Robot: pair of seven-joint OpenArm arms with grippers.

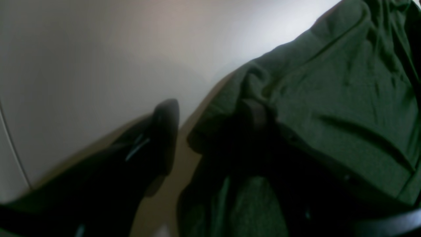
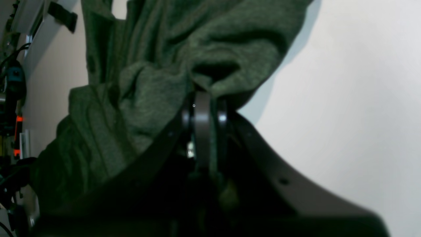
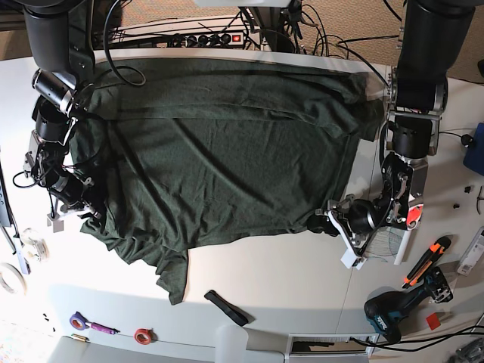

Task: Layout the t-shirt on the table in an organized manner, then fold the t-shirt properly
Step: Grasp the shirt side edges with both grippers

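Garment: dark green knit t-shirt (image 3: 227, 151) lies spread over most of the white table (image 3: 272, 280). It is broadly flat, with long creases, a doubled band along the far edge and a bunched flap trailing at the near corner.

Right gripper (image 2: 202, 98): fingers pressed together, pinching a gathered fold at the shirt's side edge.

Left gripper (image 1: 212, 107): jaws spread. One finger is bare over the table, the other is against the cloth edge, and nothing is clamped.

Handling, judged: light, limp and without stiffness, so it will sag and drag rather than slide as a sheet. The knit should hold well in a pinch. Best holds are the hem corners and seams, with both sides lifted together to keep tension even.
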